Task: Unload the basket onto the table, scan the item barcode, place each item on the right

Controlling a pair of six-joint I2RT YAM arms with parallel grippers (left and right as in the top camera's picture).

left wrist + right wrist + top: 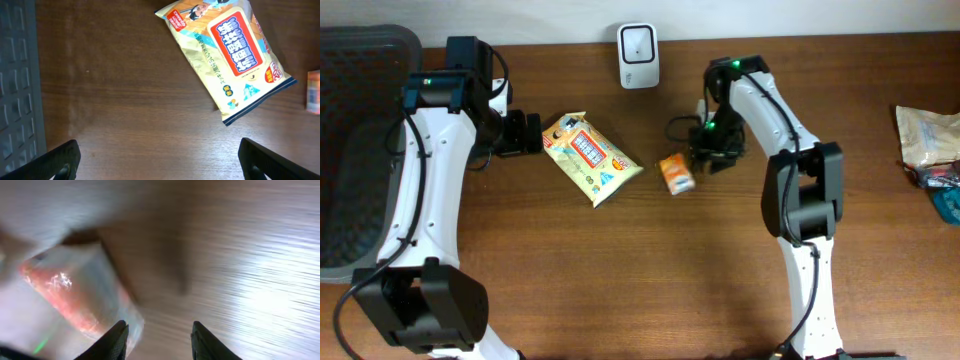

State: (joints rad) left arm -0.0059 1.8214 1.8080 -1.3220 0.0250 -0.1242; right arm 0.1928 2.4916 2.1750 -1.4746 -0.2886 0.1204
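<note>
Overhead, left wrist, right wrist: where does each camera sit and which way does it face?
Overhead: above the table, looking straight down; shows left arm, right arm, yellow packet, orange box.
Left wrist: on the left gripper, facing down at the packet; both fingertips at the bottom corners.
Right wrist: on the right gripper, low over the wood, blurred; fingertips apart, orange box at left.
Shared: overhead and left wrist both show the packet.

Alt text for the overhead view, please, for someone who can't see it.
On a brown wooden table, a yellow snack bag lies beside the left gripper, and a small orange packet lies beside the right gripper. A white scanner stands at the far edge.
</note>
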